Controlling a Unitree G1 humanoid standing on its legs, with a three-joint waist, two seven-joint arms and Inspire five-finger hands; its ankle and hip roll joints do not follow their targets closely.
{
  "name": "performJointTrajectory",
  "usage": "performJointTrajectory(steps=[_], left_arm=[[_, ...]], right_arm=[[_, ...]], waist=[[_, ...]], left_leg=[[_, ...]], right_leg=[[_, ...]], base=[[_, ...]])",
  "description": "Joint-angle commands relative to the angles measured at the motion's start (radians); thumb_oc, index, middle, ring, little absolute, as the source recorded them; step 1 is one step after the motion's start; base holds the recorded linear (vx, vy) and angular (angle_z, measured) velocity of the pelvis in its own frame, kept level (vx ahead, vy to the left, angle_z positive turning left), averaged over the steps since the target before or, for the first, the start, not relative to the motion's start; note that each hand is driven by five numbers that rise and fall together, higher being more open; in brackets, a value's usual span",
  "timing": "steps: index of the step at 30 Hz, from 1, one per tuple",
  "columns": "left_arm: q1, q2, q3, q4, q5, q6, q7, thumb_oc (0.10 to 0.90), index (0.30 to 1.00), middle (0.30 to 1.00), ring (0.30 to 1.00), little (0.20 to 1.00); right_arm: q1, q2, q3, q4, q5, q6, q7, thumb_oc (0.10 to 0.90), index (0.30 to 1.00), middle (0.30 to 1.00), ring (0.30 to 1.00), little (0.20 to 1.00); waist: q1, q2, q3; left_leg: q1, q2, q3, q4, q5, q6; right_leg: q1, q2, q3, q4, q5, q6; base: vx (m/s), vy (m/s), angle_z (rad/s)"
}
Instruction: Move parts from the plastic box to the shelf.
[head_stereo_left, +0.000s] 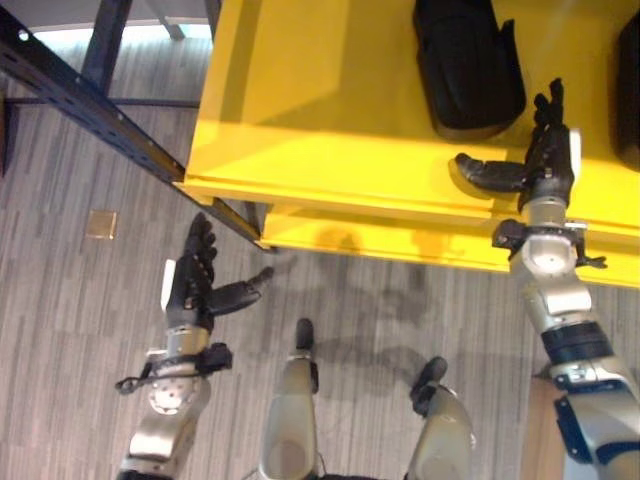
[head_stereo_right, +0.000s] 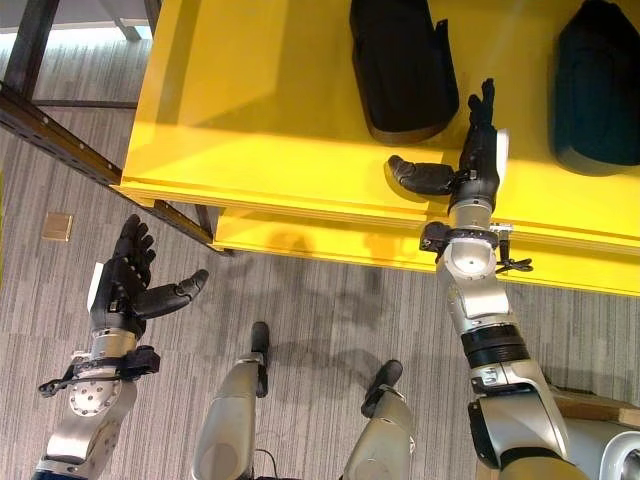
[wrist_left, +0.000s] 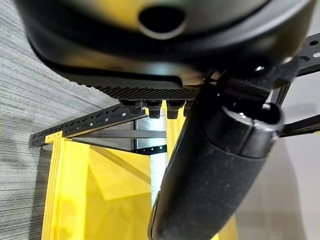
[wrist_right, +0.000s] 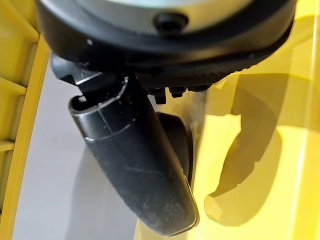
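A black part (head_stereo_right: 400, 65) lies on the yellow shelf (head_stereo_right: 260, 120), long axis running away from the robot, just beyond the right hand (head_stereo_right: 478, 160), which is spread and empty. The left hand (head_stereo_right: 125, 285), also spread, hovers over the floor, well apart.

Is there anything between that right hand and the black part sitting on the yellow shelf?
Nothing visible. The open right hand hovers over the yellow shelf, just beside the black moulded part, with bare yellow surface between them.

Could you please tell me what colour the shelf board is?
Bright yellow; the shelf board shows best in the right eye view.
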Motion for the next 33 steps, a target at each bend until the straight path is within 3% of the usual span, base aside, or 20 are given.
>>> performJointTrajectory(steps=[1, 12, 33], left_arm=[[-0.02, 0.04, 0.025, -0.104, -0.011, -0.112, -0.007, 0.9, 1.0, 1.0, 1.0, 1.0], [-0.028, 0.035, 0.021, -0.101, -0.019, -0.112, -0.005, 0.9, 1.0, 1.0, 1.0, 1.0], [-0.028, 0.029, 0.027, -0.101, -0.003, -0.105, -0.008, 0.9, 1.0, 1.0, 1.0, 1.0]], right_arm=[[-0.151, -0.062, 0.008, -0.004, 0.055, -0.101, 0.024, 0.9, 1.0, 1.0, 1.0, 1.0], [-0.16, -0.028, 0.03, 0.047, 0.108, -0.101, 0.061, 0.9, 1.0, 1.0, 1.0, 1.0], [-0.024, 0.016, 0.052, -0.071, 0.104, -0.093, 0.13, 0.9, 1.0, 1.0, 1.0, 1.0]], waist=[[0.009, 0.004, -0.041], [0.013, -0.001, -0.037], [0.021, -0.023, -0.042]], left_leg=[[0.066, 0.015, -0.003, -0.036, -0.029, 0.009], [0.065, 0.012, -0.006, -0.033, -0.032, 0.01], [0.062, 0.009, -0.02, -0.028, -0.033, 0.014]], right_leg=[[-0.009, 0.014, 0.012, 0.062, 0.016, -0.009], [-0.009, 0.014, 0.008, 0.066, 0.017, -0.011], [0.013, 0.008, -0.009, 0.054, 0.03, -0.008]], base=[[0.0, 0.0, 0.0], [0.0, 0.0, 0.01], [0.0, 0.002, 0.01]])
